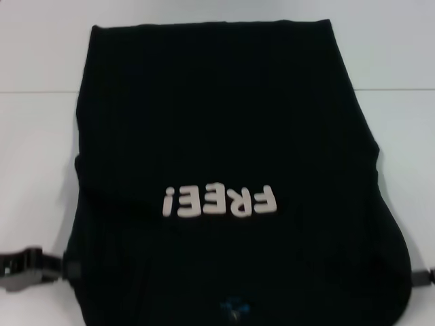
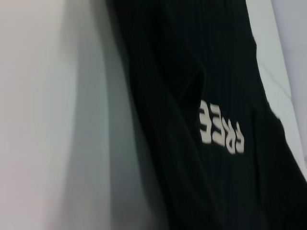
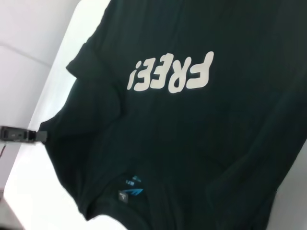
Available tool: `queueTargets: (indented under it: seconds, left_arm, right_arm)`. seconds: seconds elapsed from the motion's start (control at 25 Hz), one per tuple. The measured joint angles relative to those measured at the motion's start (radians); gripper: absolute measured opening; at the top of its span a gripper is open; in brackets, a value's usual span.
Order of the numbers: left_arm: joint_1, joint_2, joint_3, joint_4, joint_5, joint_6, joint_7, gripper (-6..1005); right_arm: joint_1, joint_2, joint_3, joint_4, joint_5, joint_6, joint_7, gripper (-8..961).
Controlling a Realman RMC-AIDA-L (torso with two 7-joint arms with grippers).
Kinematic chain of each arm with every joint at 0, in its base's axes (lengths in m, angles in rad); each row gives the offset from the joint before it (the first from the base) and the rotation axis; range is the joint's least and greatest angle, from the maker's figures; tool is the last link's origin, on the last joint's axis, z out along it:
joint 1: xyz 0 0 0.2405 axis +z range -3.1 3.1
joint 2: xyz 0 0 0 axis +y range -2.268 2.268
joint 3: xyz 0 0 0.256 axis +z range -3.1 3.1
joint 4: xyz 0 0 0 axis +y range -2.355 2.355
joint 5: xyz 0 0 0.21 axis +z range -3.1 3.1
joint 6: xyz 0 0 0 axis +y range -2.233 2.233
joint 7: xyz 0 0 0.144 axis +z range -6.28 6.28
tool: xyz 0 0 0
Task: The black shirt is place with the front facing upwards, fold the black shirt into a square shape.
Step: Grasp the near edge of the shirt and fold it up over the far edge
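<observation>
Black shirt point(image 1: 224, 122), print up, sleeves tucked in for squaring, near end held up off white counter point(image 1: 41, 136); left pincer point(image 1: 24, 268) at collar-side edge, grip state can't tell; right pincer barely visible.

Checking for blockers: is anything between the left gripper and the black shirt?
Nothing visible. The left gripper sits at the near left edge of the black shirt, beside the sleeve, with only bare white table around it.
</observation>
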Motion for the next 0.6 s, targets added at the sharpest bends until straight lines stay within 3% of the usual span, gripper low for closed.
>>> queueTargets:
  seconds: [0.4,0.6]
  left_arm:
    - [-0.02,0.014,0.045,-0.019,0.204,0.208,0.036,36]
    - [-0.033,0.009,0.051,-0.025,0.211,0.21,0.041,37]
  right_arm:
    - [-0.043,0.006,-0.014,0.002,-0.099,-0.107,-0.094,9]
    - [-0.051,0.008,-0.015,0.01,-0.109,-0.122,-0.106,9]
